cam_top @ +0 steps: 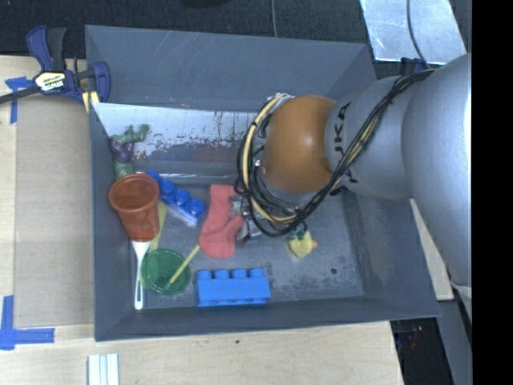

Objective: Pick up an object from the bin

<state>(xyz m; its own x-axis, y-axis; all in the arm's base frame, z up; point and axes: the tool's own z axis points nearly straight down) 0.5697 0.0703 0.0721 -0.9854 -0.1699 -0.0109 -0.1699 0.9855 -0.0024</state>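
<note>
My gripper [245, 216] is low in the middle of the bin, mostly hidden under the arm's orange cover. Its visible metal part touches the right edge of a salmon-red soft piece [216, 223] lying on the bin floor. A small yellow thing [302, 245] lies just to the right of the gripper. A long blue toy brick [232, 286] sits in front of it, near the bin's front wall. A smaller blue brick [181, 202] lies to the left of the red piece.
An orange cup [135, 205] lies at the left. Below it are a green round dish [163, 272] with a yellow stick and a white spoon [139, 273]. A purple and green toy [128, 146] sits in the back left corner. The arm covers the bin's back right part.
</note>
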